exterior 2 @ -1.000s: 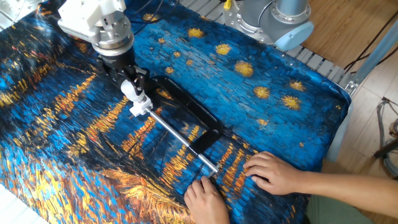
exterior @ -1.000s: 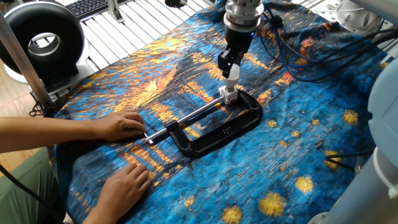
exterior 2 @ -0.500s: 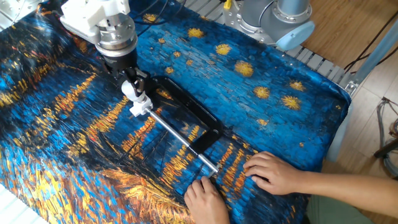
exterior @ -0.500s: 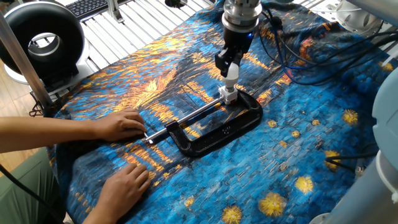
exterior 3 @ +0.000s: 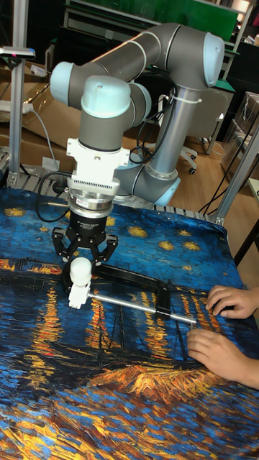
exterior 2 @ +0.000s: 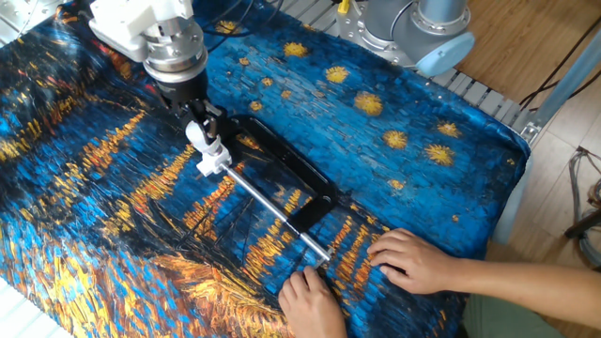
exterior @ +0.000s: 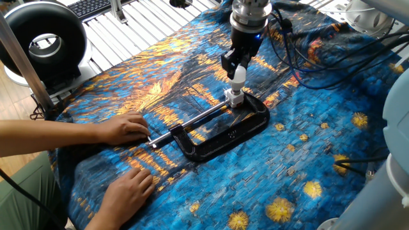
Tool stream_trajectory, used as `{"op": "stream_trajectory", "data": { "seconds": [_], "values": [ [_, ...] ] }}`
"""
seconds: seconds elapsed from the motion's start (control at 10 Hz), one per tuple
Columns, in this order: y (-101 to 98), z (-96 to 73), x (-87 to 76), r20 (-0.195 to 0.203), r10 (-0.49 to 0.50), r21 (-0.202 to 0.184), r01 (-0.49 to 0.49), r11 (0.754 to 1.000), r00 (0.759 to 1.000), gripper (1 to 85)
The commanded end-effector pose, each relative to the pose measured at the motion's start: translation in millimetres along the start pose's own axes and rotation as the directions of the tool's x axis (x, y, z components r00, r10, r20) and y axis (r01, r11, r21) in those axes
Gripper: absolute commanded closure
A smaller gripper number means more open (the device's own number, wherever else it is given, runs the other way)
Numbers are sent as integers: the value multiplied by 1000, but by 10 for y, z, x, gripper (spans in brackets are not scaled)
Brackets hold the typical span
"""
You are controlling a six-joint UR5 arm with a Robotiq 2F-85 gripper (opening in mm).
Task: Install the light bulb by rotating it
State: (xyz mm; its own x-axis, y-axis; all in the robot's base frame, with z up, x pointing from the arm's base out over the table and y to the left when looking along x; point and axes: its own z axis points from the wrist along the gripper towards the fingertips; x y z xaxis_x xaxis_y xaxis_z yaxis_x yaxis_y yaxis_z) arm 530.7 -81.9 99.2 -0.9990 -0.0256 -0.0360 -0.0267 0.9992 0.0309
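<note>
The light bulb (exterior: 238,75) (exterior 2: 195,135) (exterior 3: 79,272), a small white globe, stands upright with its neck in the white socket block (exterior: 234,98) (exterior 2: 210,163) (exterior 3: 75,298). The block is held at the jaw end of a black C-clamp (exterior: 225,135) (exterior 2: 293,169) (exterior 3: 137,277) lying on the cloth. My gripper (exterior: 235,66) (exterior 2: 199,124) (exterior 3: 85,260) points straight down over the bulb, its black fingers shut above the top of the globe. In the tall fixed view its linkages spread wide to either side.
A person's two hands (exterior: 125,130) (exterior 2: 409,260) (exterior 3: 229,300) press down on the clamp's screw rod (exterior: 192,121) and the cloth beside it. Cables (exterior: 307,57) trail behind the gripper. A black round fan (exterior: 39,39) stands at one table edge. The arm's base (exterior 2: 413,23) is at another.
The gripper has risen slightly and shifted a little sideways. Bulb, socket block, clamp and hands have stayed in place.
</note>
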Motion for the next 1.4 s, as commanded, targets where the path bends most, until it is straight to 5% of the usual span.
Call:
{"op": "stream_trajectory", "data": {
  "seconds": [0.0,0.3,0.8,1.3],
  "values": [
    [-18,-5,-18,7,28,22,-28,999,1000,813],
    [61,19,29,-10,46,39,-46,998,999,790],
    [21,-69,241,-112,-50,-8,50,999,992,383],
    [49,-76,244,-118,-73,-44,68,997,990,320]
  ]
}}
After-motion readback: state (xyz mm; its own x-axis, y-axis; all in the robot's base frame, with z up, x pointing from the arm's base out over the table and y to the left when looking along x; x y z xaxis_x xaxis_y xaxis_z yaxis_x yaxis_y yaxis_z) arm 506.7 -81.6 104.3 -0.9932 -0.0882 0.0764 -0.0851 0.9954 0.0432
